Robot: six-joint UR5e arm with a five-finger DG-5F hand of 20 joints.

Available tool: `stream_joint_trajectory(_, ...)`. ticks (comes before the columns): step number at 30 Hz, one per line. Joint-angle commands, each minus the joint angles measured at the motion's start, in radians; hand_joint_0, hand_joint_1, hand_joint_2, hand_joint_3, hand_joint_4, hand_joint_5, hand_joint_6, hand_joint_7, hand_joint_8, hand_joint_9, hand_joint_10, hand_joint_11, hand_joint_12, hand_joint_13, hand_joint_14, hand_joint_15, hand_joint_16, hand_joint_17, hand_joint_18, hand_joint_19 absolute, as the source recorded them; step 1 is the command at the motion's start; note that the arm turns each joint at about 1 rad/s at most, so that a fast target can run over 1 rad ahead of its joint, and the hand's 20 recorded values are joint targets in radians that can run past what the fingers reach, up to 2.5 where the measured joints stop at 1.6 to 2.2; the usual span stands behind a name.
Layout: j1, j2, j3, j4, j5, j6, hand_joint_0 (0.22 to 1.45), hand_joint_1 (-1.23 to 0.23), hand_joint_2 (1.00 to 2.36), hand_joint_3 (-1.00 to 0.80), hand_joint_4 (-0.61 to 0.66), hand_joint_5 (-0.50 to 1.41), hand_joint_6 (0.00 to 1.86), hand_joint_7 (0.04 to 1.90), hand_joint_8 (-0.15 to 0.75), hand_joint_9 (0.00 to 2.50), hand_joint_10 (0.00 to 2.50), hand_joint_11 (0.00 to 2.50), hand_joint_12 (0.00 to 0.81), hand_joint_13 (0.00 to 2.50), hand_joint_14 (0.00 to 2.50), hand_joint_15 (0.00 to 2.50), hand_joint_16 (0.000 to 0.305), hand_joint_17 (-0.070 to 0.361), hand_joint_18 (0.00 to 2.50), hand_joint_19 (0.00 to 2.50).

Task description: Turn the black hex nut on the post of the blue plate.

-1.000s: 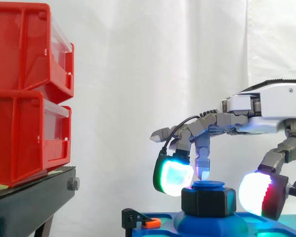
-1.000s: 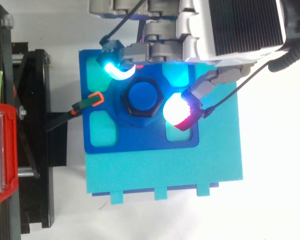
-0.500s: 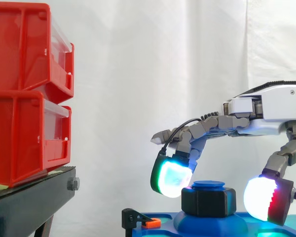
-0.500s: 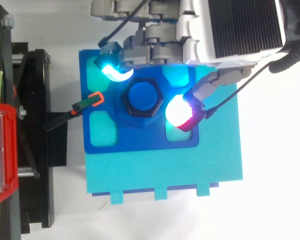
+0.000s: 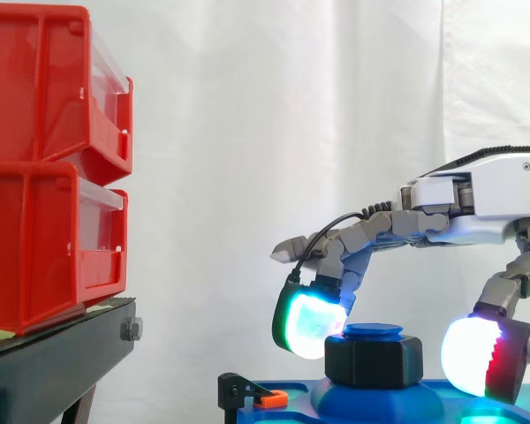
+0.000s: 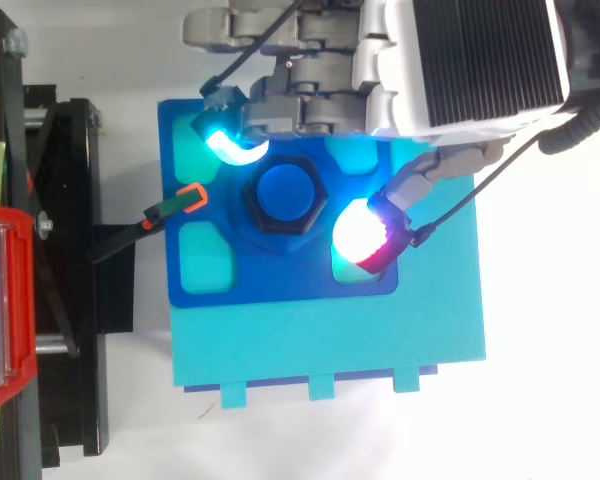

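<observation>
The black hex nut [image 5: 373, 360] sits on the blue post [image 6: 285, 192] at the middle of the blue plate [image 6: 280, 285]. My hand [image 5: 477, 190] reaches in from the right and hovers over the nut, open. A cyan-green glowing fingertip [image 5: 309, 322] hangs close beside the nut's far left corner; I cannot tell whether it touches. The white-red thumb pad [image 6: 365, 232] stands to the nut's right with a small gap between them. In the top view the nut's black ring [image 6: 252, 212] shows around the post cap.
Red bins [image 5: 44, 168] are stacked on a black stand [image 5: 53, 353] at the left. A black clamp with an orange tip [image 6: 190, 197] grips the plate's left edge. The plate lies on a turquoise base [image 6: 330, 340].
The thumb pad has drawn away from the nut, down and to the right. The middle finger that pointed down behind the post cap has swung left toward the glowing fingertip. The nut's orientation looks about the same.
</observation>
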Motion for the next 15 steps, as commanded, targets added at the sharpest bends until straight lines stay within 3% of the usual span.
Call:
stream_joint_trajectory(1,0.001,0.0,0.0,-0.003,0.0,0.0,0.31,-0.57,1.0,-0.5,0.4,-0.23,0.5,0.86,0.199,0.0,1.15,0.0,0.258,0.04,0.0,0.16,0.046,0.104,0.07,0.17)
stream_joint_trajectory(15,-0.002,0.007,0.0,-0.025,0.0,0.0,0.32,-0.54,1.0,-0.5,0.47,-0.2,0.5,0.89,0.205,0.01,1.34,0.0,0.256,0.04,0.0,0.16,0.046,0.103,0.07,0.17)
